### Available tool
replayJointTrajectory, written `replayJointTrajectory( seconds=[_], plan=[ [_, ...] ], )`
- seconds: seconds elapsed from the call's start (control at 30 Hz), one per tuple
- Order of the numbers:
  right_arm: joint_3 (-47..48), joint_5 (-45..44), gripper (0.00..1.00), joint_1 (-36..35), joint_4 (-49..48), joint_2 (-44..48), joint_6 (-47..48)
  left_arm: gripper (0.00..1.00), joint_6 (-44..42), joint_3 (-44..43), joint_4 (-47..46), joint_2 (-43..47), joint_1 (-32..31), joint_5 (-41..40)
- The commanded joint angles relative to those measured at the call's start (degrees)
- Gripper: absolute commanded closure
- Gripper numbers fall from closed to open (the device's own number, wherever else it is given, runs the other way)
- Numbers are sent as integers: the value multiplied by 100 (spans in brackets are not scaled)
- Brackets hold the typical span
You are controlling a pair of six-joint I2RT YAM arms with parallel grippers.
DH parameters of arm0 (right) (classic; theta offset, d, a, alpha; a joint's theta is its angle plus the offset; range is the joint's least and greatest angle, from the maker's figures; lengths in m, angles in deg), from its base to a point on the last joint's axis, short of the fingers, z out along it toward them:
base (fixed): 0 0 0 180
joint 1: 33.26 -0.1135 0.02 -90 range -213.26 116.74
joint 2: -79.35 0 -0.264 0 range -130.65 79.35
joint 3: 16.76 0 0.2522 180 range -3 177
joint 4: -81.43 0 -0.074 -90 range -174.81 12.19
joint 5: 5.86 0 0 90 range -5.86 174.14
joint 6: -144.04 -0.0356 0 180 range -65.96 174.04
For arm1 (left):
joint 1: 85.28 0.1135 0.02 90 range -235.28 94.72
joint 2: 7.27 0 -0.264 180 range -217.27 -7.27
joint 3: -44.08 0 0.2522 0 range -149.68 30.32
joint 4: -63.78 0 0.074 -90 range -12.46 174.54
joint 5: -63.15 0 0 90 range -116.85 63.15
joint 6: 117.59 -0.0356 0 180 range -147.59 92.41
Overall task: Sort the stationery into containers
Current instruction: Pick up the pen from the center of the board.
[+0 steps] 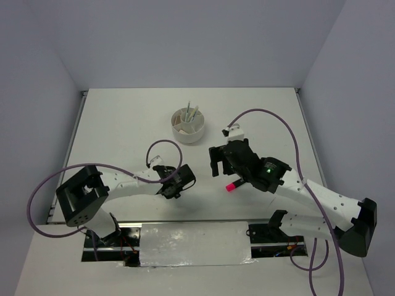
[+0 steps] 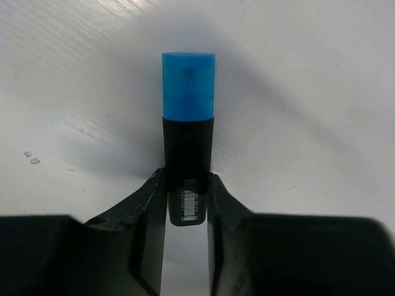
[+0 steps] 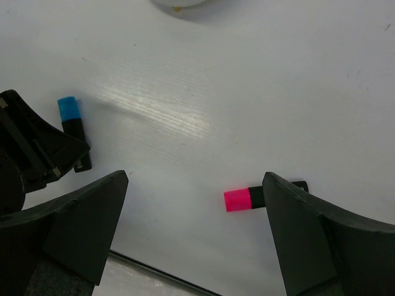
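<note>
The left end effector pinches the blue highlighter by the tail of its black barrel, one finger against each side and the blue cap pointing away. The highlighter lies flat on the surface, on the near side of the white cup, slightly to its left and well apart from it. The right end effector is spread wide above the pink highlighter, which lies near-right of the cup with its black end hidden behind one finger. Thin pens stand in the cup. The step in hand looks like picking up the blue highlighter. The next move calls for a lift, then a handover to the right end effector — and a release into a free compartment.
</note>
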Motion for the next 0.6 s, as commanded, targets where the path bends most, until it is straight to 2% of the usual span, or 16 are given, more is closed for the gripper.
replayJointTrajectory(
  seconds=[0.0, 0.13, 0.17, 0.2, 0.3, 0.4, 0.57],
  plan=[
    [253, -135, 2, 72, 91, 297, 122, 85, -242, 474, -398, -152, 41, 551],
    [166, 330, 2, 300, -66, 648, 254, 97, -900, 615, -574, 340, -81, 412],
    [122, 619, 2, 344, -136, 710, 271, 100, -1198, 641, -878, 454, -116, 350],
    [69, 795, 2, 423, -320, 780, 289, 100, -1619, 667, -960, 698, -169, 262],
    [-194, 1393, 1, 494, -672, 965, 333, 100, -1684, 694, -707, 1095, -319, -116],
    [-186, 1421, 1, 529, -656, 878, 263, 100, -1859, 694, -644, 1298, -336, -257],
    [-362, 1956, 0, 521, -1146, 615, -26, 100, -2693, 738, -1284, 1509, -512, -407]
  ],
)
